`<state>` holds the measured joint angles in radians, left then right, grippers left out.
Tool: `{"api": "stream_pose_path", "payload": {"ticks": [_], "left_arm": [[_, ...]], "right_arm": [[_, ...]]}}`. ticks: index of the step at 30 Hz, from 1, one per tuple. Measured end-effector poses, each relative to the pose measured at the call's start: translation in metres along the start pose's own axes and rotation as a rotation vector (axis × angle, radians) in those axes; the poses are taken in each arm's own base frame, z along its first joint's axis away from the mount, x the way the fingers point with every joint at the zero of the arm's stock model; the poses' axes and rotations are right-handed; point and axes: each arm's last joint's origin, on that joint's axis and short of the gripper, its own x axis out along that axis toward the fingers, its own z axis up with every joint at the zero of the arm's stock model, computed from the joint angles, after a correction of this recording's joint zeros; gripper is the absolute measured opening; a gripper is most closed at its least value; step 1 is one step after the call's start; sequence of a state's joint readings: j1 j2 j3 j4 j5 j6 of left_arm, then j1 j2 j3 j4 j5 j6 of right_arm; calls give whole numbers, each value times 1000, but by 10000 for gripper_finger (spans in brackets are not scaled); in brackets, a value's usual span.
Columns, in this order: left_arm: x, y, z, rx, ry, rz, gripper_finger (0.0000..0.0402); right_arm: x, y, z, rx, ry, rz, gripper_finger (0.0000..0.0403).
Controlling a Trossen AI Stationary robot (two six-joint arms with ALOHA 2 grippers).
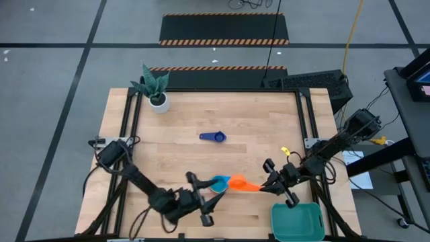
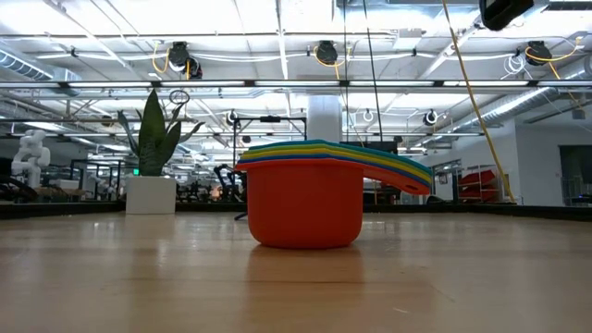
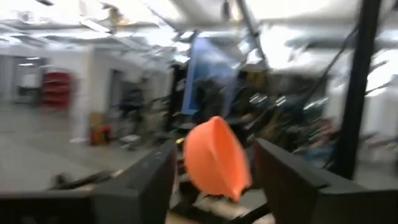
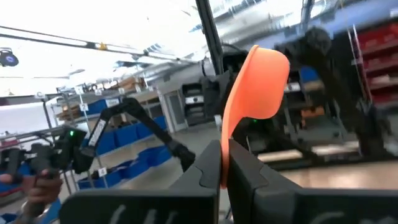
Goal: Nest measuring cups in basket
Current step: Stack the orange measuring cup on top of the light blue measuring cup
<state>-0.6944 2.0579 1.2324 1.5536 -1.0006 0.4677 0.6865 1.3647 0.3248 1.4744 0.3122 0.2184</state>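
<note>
Plant pot (image 1: pixel 159 102) and navy cup (image 1: pixel 213 137) stand apart.

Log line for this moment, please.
handover | right gripper shut on orange cup handle | left gripper open around its bowl | basket empty

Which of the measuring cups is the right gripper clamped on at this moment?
The orange cup: the right gripper is shut on its flat handle. The light blue cup is on the stack on the table below it; the navy cup lies alone mid-table.
</note>
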Motion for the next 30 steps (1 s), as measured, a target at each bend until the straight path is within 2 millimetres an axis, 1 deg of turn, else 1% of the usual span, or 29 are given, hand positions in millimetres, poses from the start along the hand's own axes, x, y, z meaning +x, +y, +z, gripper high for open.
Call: {"api": "stream_pose_path", "payload": {"ticks": [2, 4, 7, 11, 14, 19, 24, 27, 30], "left_arm": [[-9, -3, 2, 36, 53, 72, 246], [-16, -4, 11, 45, 105, 146, 269], [-23, -5, 22, 17, 147, 210, 285], [-31, -8, 25, 46, 170, 206, 288], [-31, -8, 27, 53, 171, 206, 289], [-27, -6, 25, 54, 170, 217, 289], [-25, -5, 25, 52, 168, 221, 289], [-25, -5, 25, 53, 168, 220, 289], [-25, -5, 24, 50, 168, 220, 289]], "right_arm": [[1, -3, -3, 29, 35, -17, 1], [1, -9, -8, 74, 84, -51, 1], [3, -20, -15, 151, 172, -75, 1], [6, -35, -22, 240, 285, -111, 1], [11, -44, -25, 279, 344, -107, 0], [13, -58, -31, 348, 437, -40, 0], [14, -78, -35, 460, 490, -52, 0], [21, -86, -36, 496, 515, -31, 0], [35, -91, -38, 514, 552, 44, 0]]}}
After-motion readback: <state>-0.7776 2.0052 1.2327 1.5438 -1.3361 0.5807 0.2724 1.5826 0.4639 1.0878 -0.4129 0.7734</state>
